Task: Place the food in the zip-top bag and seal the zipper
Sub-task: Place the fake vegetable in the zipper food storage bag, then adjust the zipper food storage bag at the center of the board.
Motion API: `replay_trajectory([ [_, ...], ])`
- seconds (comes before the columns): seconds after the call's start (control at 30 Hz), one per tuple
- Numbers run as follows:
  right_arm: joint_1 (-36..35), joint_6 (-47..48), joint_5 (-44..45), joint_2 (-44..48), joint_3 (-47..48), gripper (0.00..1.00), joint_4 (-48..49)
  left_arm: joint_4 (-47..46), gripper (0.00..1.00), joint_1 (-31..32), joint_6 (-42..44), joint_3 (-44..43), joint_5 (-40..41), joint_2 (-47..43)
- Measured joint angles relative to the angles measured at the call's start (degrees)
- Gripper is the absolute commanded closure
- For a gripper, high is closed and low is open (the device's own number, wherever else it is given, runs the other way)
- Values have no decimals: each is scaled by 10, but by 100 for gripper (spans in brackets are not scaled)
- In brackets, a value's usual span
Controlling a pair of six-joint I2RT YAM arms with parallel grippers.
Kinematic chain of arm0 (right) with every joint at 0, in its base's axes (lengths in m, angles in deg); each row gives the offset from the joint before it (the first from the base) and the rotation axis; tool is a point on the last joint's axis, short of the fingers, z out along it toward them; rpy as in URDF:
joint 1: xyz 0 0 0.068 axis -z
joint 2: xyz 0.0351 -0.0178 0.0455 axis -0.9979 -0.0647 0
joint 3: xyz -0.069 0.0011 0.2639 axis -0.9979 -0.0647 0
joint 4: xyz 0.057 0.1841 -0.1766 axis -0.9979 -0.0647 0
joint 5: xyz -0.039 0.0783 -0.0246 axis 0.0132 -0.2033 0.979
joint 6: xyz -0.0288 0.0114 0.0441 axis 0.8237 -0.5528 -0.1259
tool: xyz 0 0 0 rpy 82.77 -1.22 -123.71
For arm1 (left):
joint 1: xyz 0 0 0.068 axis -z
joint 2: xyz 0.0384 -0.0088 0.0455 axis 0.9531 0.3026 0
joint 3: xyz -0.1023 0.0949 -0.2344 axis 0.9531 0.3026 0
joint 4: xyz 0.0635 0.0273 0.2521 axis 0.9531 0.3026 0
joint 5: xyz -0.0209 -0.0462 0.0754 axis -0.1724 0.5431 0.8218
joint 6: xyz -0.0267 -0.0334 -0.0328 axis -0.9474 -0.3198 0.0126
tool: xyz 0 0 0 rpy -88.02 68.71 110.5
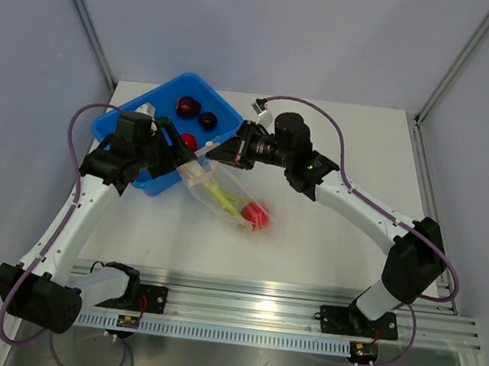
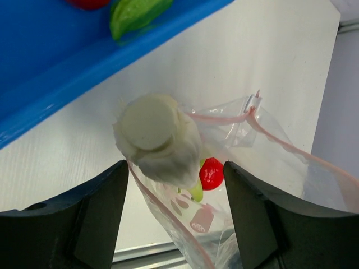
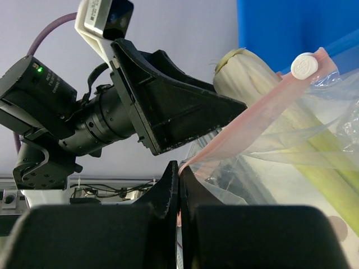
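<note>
The clear zip-top bag (image 1: 225, 197) is held up by its mouth above the table just in front of the blue bin, mouth towards the bin. A red fruit (image 1: 257, 214) and the pale yellow-green stalk (image 1: 215, 195) are in it; the stalk's pale butt end (image 2: 156, 139) sticks out of the mouth. My right gripper (image 3: 179, 168) is shut on the pink-red zipper strip (image 3: 252, 120), near its white slider (image 3: 304, 65). My left gripper (image 2: 175, 174) is open, its fingers wide apart on either side of the stalk end and the bag mouth, not touching them. The red fruit (image 2: 211, 172) shows through the bag.
The blue bin (image 1: 128, 117) at the back left holds two dark maroon fruits (image 1: 186, 106), a red one (image 1: 189, 141) and a green cucumber-like piece (image 2: 134, 14). Its front wall (image 2: 67, 78) is close to my left gripper. Metal rails run along the near table edge.
</note>
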Motion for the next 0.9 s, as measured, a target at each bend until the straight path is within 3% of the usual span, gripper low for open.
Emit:
replay_trajectory([
  [0.57,0,6,0,0,0,100,-10,11,41,0,-6,37,-78,-19],
  [0.7,0,7,0,0,0,100,-11,12,60,0,-2,57,-77,-21],
  [0.73,0,8,1,0,0,100,-11,14,68,0,-2,61,-77,-21],
  [0.9,0,14,3,0,-1,100,-11,22,83,0,6,62,-72,-21],
])
